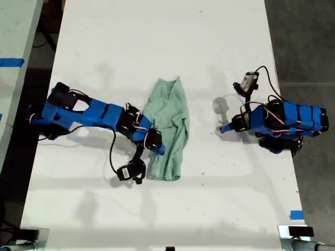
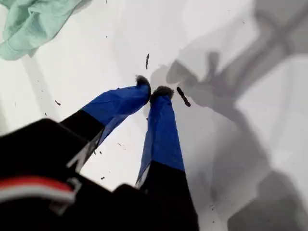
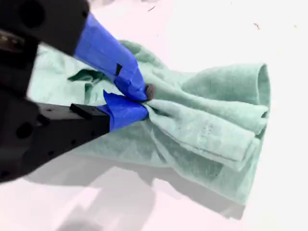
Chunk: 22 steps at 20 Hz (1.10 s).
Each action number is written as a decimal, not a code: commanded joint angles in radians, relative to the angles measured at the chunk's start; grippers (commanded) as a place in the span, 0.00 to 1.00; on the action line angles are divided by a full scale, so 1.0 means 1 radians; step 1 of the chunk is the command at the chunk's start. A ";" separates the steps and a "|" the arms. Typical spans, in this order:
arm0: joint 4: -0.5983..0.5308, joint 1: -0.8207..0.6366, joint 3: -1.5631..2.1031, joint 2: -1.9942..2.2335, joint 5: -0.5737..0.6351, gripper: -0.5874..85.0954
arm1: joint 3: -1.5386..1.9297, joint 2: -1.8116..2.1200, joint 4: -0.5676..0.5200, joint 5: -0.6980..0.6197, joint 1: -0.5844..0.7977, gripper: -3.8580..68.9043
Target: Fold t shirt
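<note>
On the white worktop, near its middle in the exterior view, the t shirt lies as a long, narrow, wrinkled mint-green strip, its long axis running from the far side toward the near edge of that view. My second end effector is pinched closed on a bunched ridge of the fabric, which gathers into folds at the fingertips. In the exterior view this is the arm on the left, its end effector meeting the shirt's side edge toward the nearer end. My first end effector hovers above bare worktop with its tips together and nothing between them; the shirt shows only at a far corner of its view. In the exterior view it sits well apart from the cloth on the right. Any fold therefore seems to turn on the second arm, already gripping. Nothing else stands between either arm and the shirt; only loose cables trail by the arms.
</note>
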 commanded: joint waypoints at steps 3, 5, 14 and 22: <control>-0.052 0.006 -0.041 -0.031 0.020 0.28 | 0.057 0.012 -0.028 0.000 -0.005 0.11; -0.046 0.003 -0.041 -0.028 0.025 0.28 | 0.057 0.012 -0.028 0.000 -0.005 0.11; 0.360 -0.057 0.356 0.712 -0.198 0.00 | 0.057 0.012 -0.028 0.000 -0.009 0.10; -0.101 -0.402 1.681 1.591 -0.101 0.00 | 0.057 0.012 -0.028 0.006 -0.005 0.10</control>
